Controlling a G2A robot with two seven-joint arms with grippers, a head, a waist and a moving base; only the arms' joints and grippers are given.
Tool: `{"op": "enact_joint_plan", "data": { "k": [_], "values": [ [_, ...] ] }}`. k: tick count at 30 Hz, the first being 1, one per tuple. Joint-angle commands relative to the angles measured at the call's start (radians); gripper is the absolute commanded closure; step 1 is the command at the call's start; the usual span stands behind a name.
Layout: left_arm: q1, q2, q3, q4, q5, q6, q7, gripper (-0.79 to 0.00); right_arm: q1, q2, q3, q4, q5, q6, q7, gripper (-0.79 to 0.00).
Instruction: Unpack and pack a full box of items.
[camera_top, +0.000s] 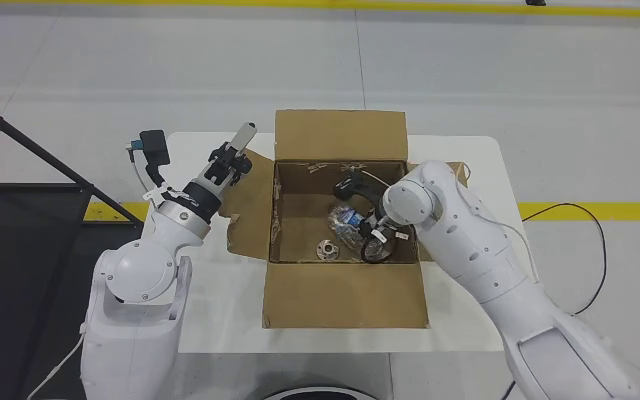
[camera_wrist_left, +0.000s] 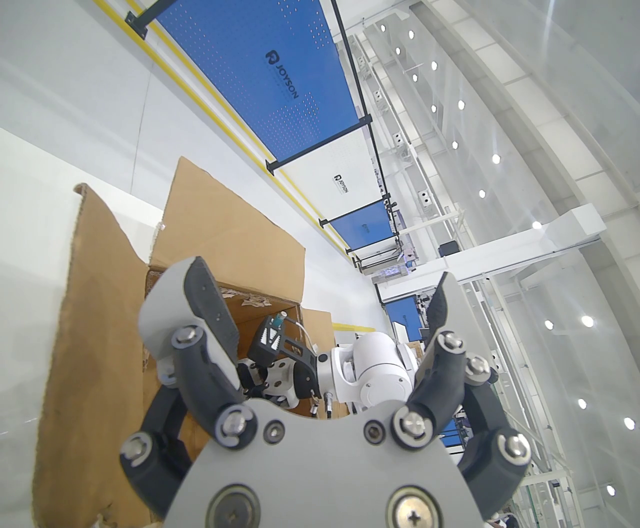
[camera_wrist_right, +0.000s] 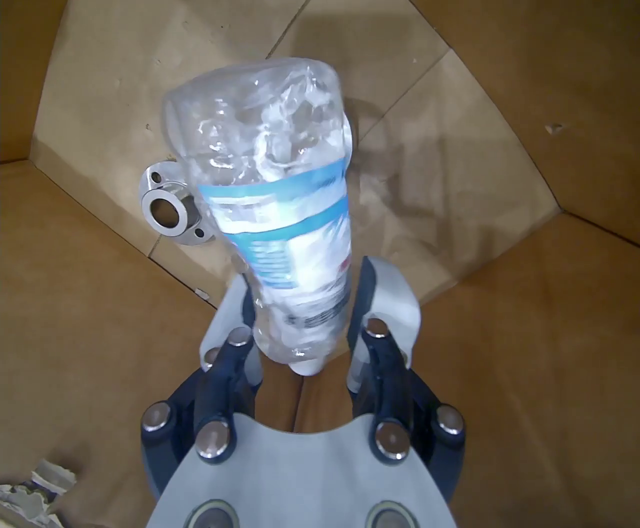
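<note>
Inside the box (camera_top: 340, 295), your right gripper (camera_wrist_right: 306, 285) is open around the bottle (camera_wrist_right: 280, 200) near its cap. Flange (camera_wrist_right: 170, 210) lies on the floor just beside it, toward the front wall; bare floor along the left wall. Left gripper (camera_wrist_left: 322, 290) sits outside over the left flap (camera_top: 250, 200), fingers (camera_wrist_left: 210, 300) spread, holding nothing.

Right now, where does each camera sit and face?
Top view: overhead, facing down at table and open cardboard box; left arm and right arm show.
Left wrist view: on left wrist, angled up past a box flap toward the ceiling; open left gripper shows.
Right wrist view: on right wrist, facing into the box; open right gripper straddles a plastic bottle beside a metal flange.
Shared: top and right wrist show bottle and flange.
</note>
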Motion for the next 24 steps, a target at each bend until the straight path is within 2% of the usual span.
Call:
{"op": "enact_joint_plan", "data": {
  "k": [1, 11, 18, 20, 22, 24],
  "values": [
    [0.000, 0.000, 0.000, 0.000, 0.000, 0.000, 0.000, -0.785, 0.003, -0.003, -0.003, 0.016, 0.000, 0.001, -0.012, -0.785],
    [0.000, 0.000, 0.000, 0.000, 0.000, 0.000, 0.000, -0.785, 0.023, -0.026, -0.040, 0.079, 0.006, -0.011, -0.068, -0.782],
    [0.000, 0.000, 0.000, 0.000, 0.000, 0.000, 0.000, -0.785, 0.046, -0.053, -0.084, 0.144, 0.007, -0.006, -0.071, -0.751],
    [0.000, 0.000, 0.000, 0.000, 0.000, 0.000, 0.000, -0.785, 0.053, -0.063, -0.098, 0.161, 0.012, -0.007, -0.073, -0.659],
    [0.000, 0.000, 0.000, 0.000, 0.000, 0.000, 0.000, -0.785, 0.061, -0.072, -0.108, 0.180, 0.017, -0.007, -0.075, -0.400],
    [0.000, 0.000, 0.000, 0.000, 0.000, 0.000, 0.000, -0.785, 0.069, -0.079, -0.114, 0.197, 0.022, -0.011, -0.078, -0.175]
  ]
}}
